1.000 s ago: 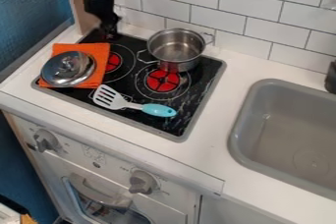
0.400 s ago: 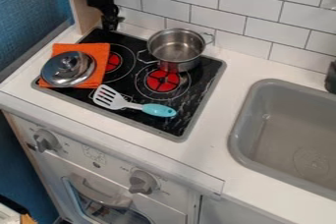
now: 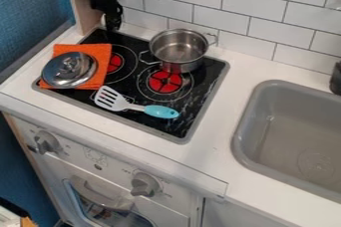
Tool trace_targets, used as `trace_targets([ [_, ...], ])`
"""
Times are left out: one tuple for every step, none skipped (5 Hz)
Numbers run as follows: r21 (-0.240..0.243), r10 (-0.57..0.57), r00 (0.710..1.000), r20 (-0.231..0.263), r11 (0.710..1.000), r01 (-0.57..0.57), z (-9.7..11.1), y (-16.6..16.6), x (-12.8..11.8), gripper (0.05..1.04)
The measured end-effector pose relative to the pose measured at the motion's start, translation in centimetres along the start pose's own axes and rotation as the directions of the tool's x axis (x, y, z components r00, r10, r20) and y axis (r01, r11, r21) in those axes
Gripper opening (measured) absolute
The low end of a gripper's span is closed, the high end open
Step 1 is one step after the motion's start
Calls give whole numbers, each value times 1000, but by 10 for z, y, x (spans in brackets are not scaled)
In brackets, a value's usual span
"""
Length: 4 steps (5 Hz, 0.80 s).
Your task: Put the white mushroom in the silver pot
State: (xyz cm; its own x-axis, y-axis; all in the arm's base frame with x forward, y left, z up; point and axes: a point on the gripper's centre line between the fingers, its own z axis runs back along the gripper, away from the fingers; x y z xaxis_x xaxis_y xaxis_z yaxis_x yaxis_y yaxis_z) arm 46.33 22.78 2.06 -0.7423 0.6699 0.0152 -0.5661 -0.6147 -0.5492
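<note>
The silver pot [image 3: 178,60] sits upright by the cooktop's [image 3: 205,79] back edge, toward its right corner, round and shiny, open on top, a wire handle on either side. Beyond the cooktop's back left corner hangs the black gripper [image 3: 113,22], apart from the pot; whether it's open or closed, or holding anything, I can't tell from here. Near the front left corner, a metal lid [image 3: 69,69] rests on an orange cloth [image 3: 98,53], just beside a slotted spatula [image 3: 123,103].
</note>
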Motion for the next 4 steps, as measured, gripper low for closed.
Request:
trace_targets([
  [4,-33,999,-13,999,33,-1,2,-2,562],
  [9,-39,999,-16,999,39,0,8,0,411],
  [7,-56,998,-28,998,56,8,14,-2,408],
  [3,-86,995,-44,996,86,27,20,-2,391],
])
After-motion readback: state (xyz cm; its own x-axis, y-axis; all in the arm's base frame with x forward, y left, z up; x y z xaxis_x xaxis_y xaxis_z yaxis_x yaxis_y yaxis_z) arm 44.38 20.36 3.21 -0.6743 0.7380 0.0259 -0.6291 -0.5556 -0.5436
